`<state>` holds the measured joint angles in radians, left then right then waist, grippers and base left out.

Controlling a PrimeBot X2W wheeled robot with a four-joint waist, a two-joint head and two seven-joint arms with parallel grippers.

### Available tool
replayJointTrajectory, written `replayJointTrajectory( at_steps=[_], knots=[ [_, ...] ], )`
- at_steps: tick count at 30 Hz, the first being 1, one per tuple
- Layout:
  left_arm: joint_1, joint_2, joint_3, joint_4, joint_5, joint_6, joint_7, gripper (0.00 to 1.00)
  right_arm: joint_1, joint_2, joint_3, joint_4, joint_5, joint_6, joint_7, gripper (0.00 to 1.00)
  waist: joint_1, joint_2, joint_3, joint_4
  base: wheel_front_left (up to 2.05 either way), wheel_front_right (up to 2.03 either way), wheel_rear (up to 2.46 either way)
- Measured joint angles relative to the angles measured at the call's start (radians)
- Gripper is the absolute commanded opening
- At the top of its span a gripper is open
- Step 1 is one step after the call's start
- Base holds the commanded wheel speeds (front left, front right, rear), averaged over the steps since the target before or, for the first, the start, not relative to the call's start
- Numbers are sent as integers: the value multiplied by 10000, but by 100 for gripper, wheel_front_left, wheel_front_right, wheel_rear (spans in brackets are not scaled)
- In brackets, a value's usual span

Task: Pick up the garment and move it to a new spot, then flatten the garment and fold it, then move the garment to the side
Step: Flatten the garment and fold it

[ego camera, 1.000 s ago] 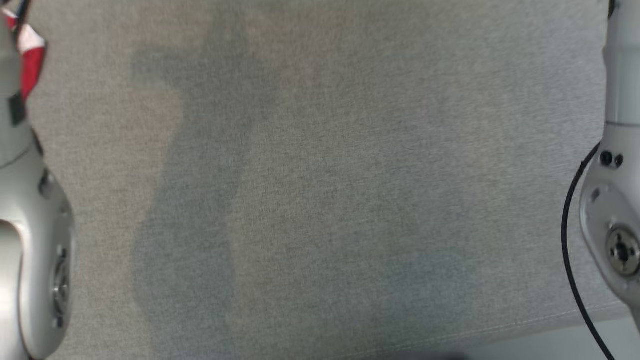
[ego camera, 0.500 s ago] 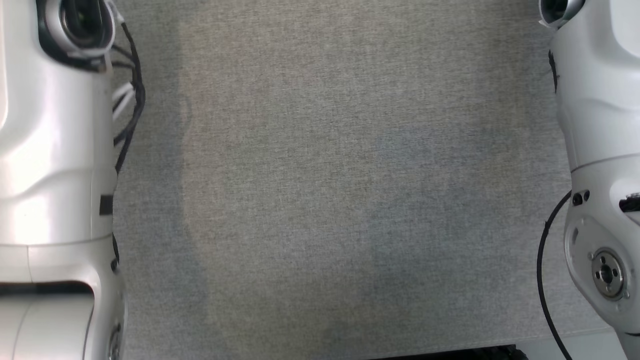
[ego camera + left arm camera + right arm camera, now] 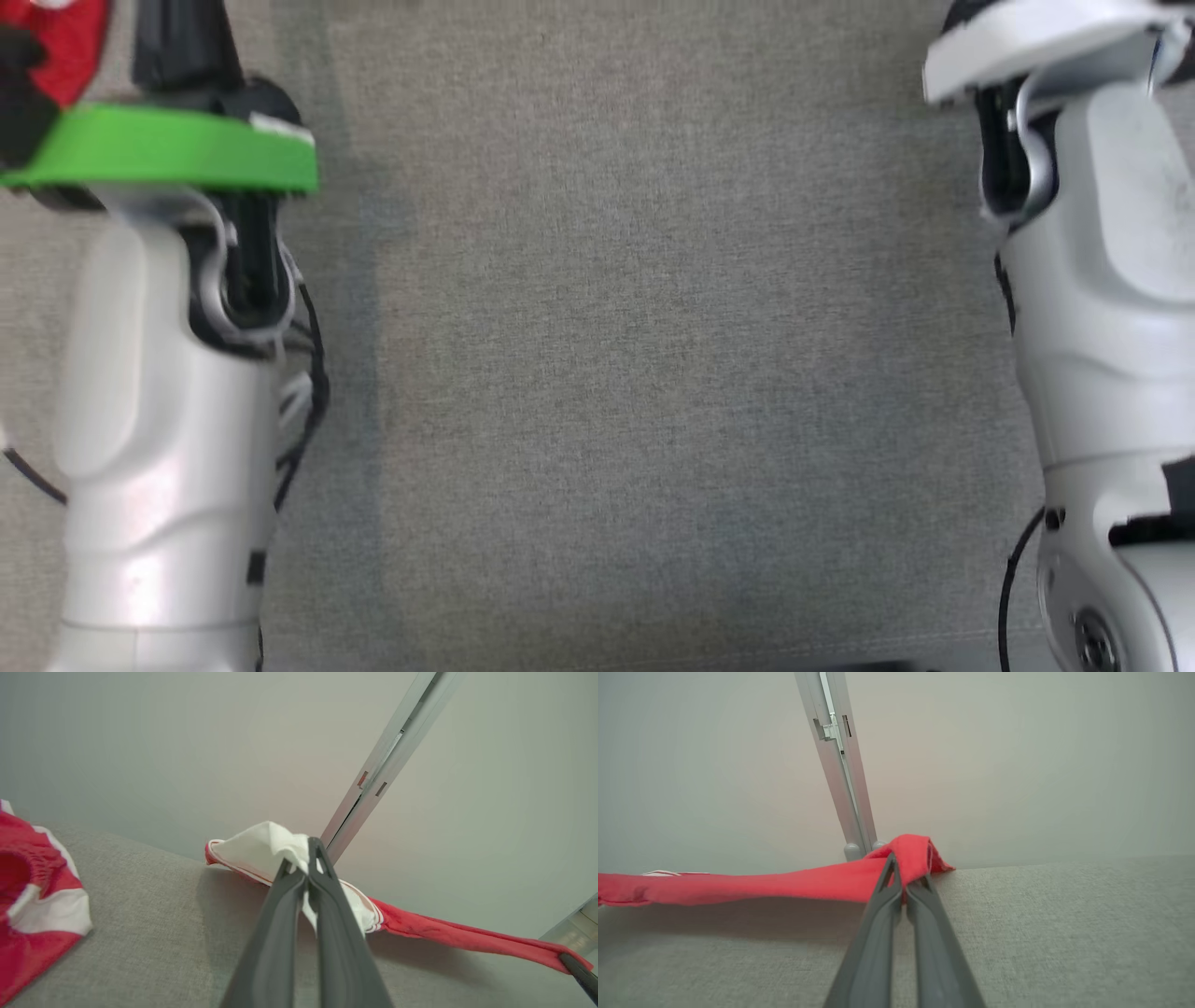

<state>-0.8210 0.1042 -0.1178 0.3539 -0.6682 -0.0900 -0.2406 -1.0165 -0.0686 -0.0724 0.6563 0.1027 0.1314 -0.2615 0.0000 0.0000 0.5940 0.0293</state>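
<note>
While both are clamped shut, the left gripper [image 3: 301,856] pinches a white corner of the garment [image 3: 254,851], the right gripper [image 3: 906,871] its red edge, stretching it low over the grey top [image 3: 653,373]. The head camera has shifted this last second; flattening seems next.

held garment out of head view, right forearm [image 3: 1111,308] blurred

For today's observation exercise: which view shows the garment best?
Left wrist view: the garment shows white hem and red band, pinched by the left gripper. Right wrist view gives a red strip; head view, none of the held garment.
</note>
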Motion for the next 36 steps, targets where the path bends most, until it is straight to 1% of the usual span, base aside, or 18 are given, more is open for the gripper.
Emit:
replayJointTrajectory(
  at_steps=[5,11,15,23,26,32,36],
  knots=[
    [1816,-77,-82,-284,-234,-140,-73,0,1784,-46,213,-596,458,0,0,0,0,0,-992,13,0,0,0],
    [4095,-276,119,-504,-736,-151,-159,0,4001,31,209,-1221,940,0,0,0,0,0,-2373,30,0,0,0],
    [5554,-357,153,-895,-966,-134,-171,0,5199,119,198,-1613,1250,0,-2,0,-1,0,-3306,30,0,0,0],
    [8139,-435,-150,-2115,-757,201,-174,0,7324,184,10,-2439,1486,0,-2,0,-1,0,-4967,13,0,0,0],
    [8882,-318,-332,-2736,-537,345,-157,0,8022,188,-8,-2823,1544,0,-4,0,-1,0,-5456,21,0,0,0],
    [9981,-228,-662,-3751,-303,658,228,0,9173,199,194,-3206,2000,0,-10,0,-2,0,-6036,56,0,0,0],
    [10234,-196,-773,-4029,-278,825,458,0,9582,199,332,-3312,2228,0,-10,0,-1,0,-6037,121,0,0,0]
  ],
)
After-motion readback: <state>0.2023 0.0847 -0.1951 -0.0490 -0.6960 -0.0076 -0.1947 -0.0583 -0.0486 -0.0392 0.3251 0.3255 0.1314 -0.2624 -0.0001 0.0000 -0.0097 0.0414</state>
